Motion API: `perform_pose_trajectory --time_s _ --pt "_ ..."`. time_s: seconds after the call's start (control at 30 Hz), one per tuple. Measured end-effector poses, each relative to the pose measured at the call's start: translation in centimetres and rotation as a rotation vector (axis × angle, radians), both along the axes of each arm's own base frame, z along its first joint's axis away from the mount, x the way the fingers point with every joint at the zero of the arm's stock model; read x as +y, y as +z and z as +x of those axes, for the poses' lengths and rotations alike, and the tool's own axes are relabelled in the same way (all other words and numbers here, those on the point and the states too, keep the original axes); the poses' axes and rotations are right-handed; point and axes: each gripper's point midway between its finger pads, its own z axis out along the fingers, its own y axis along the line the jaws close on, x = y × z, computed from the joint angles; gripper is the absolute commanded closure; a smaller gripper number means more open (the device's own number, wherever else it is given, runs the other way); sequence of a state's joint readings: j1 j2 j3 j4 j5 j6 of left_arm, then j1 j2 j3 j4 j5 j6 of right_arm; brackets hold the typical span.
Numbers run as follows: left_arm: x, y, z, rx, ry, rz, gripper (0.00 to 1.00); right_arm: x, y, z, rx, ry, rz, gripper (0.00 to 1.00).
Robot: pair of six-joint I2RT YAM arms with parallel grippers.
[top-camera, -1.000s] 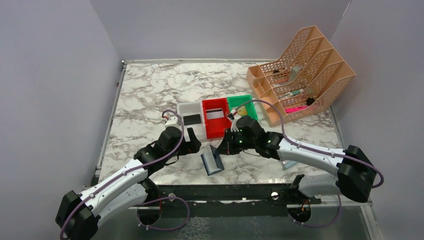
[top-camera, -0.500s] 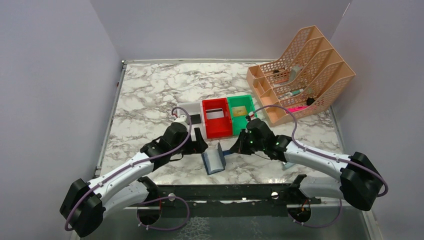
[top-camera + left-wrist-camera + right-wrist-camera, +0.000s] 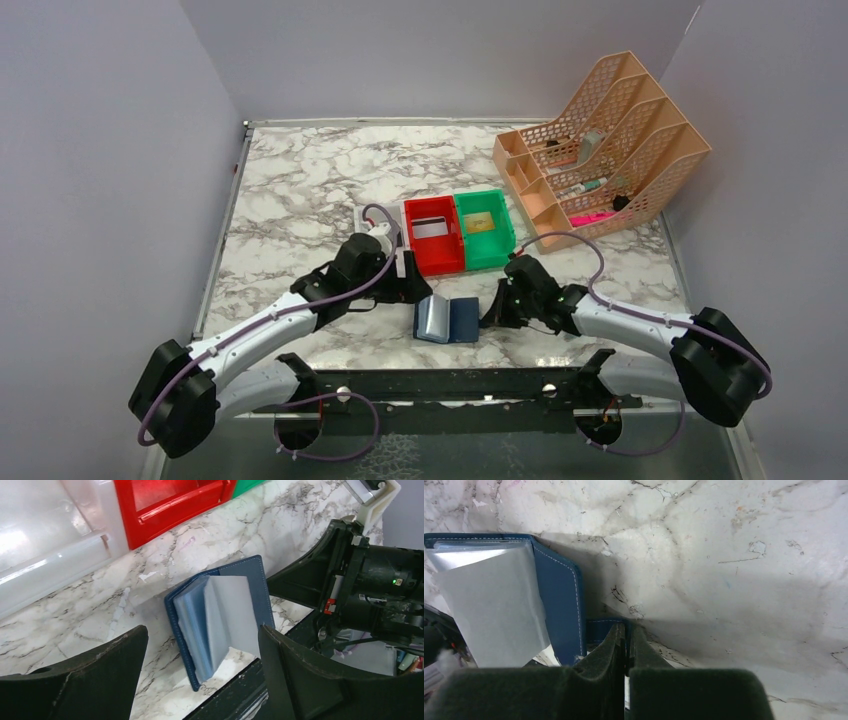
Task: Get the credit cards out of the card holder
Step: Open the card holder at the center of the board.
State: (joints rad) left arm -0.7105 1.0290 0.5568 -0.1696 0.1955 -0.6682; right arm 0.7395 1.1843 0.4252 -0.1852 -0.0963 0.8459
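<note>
The dark blue card holder (image 3: 448, 320) lies spread open near the table's front edge, its pale sleeves facing up. In the left wrist view the card holder (image 3: 220, 615) lies below and between the wide-apart fingers of my open left gripper (image 3: 202, 630), which touches nothing. My right gripper (image 3: 626, 627) is shut on the holder's snap tab (image 3: 601, 630) at its right side. A whitish credit card with a dark stripe (image 3: 430, 229) lies in the red bin and a gold one (image 3: 481, 224) in the green bin. No card shows in the holder's sleeves.
The red bin (image 3: 440, 266), the green bin (image 3: 503, 250) and a white bin (image 3: 368, 213), partly hidden by my left arm, stand just behind the holder. A peach mesh organiser (image 3: 600, 140) fills the back right corner. The black table rail (image 3: 450, 385) runs close in front.
The holder went from standing half-folded to lying flat and open as my right gripper drew its tab to the right. My left gripper moved right, over the holder, its jaws narrowing a little.
</note>
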Motion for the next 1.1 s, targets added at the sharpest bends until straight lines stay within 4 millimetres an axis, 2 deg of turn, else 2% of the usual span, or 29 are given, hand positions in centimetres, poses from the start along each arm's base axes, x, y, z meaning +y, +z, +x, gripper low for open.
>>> perform_pose_trajectory --time_s 0.37,0.67,0.93,1.1 --pt "-1.8 0.8 -1.0 0.010 -0.081 -0.038 0.17 0.2 0.1 0.0 0.006 -0.037 0.030 0.99" --pt "-2.8 -1.9 -1.1 0.064 -0.111 0.002 0.17 0.3 -0.2 0.1 0.021 -0.051 0.033 0.99" --pt "-4.1 -1.9 -0.4 0.039 -0.114 -0.030 0.17 0.5 -0.1 0.3 0.018 -0.056 0.042 0.99" --pt "-4.2 -3.0 -0.2 0.055 -0.103 -0.015 0.17 0.6 -0.1 0.4 0.016 -0.056 0.045 0.99"
